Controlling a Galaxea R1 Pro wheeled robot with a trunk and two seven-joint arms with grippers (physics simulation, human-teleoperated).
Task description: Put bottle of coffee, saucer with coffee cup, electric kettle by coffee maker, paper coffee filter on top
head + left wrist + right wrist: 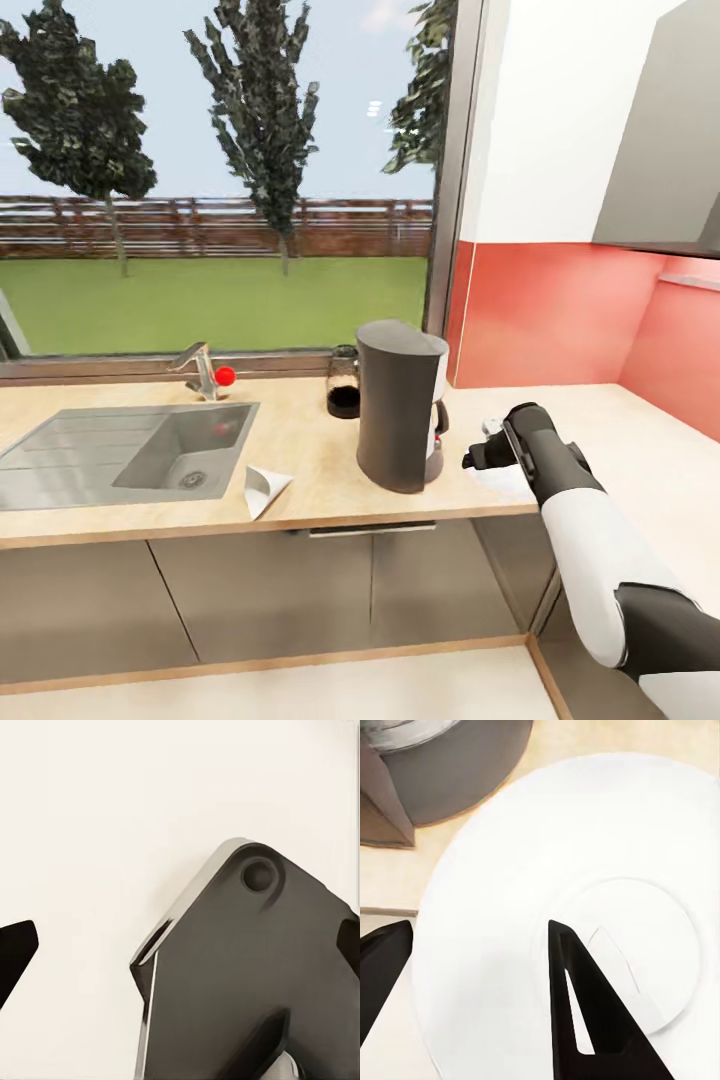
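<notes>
One coffee maker (401,405) is standing on the kitchen countertop (300,440). One electric kettle (343,382) is sitting just behind it, on its left. One folded paper coffee filter (262,489) is lying near the front edge. One saucer (570,915) is resting to the right of the coffee maker. One sink (120,450) and one tap (198,368) are occupying the left, with one red ball (225,376) sitting by the tap.
</notes>
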